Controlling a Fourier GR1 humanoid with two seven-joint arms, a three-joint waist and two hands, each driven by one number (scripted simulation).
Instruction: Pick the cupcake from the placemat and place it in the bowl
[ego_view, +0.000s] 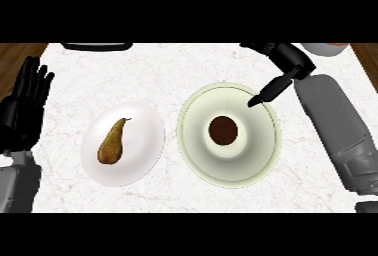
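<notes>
- Right robot hand over far rim of bowl, fingers relaxed, holding nothing.
- Cupcake sits in bowl centre.
- Lift straight away, avoid the rim.
- Left robot hand open, resting at bench edge.

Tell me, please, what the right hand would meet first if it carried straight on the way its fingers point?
Probably nothing on the counter: the right hand's fingers point up-left, past the bowl to the far edge, though its height is unclear.

White marbled counter, wooden floor
</notes>
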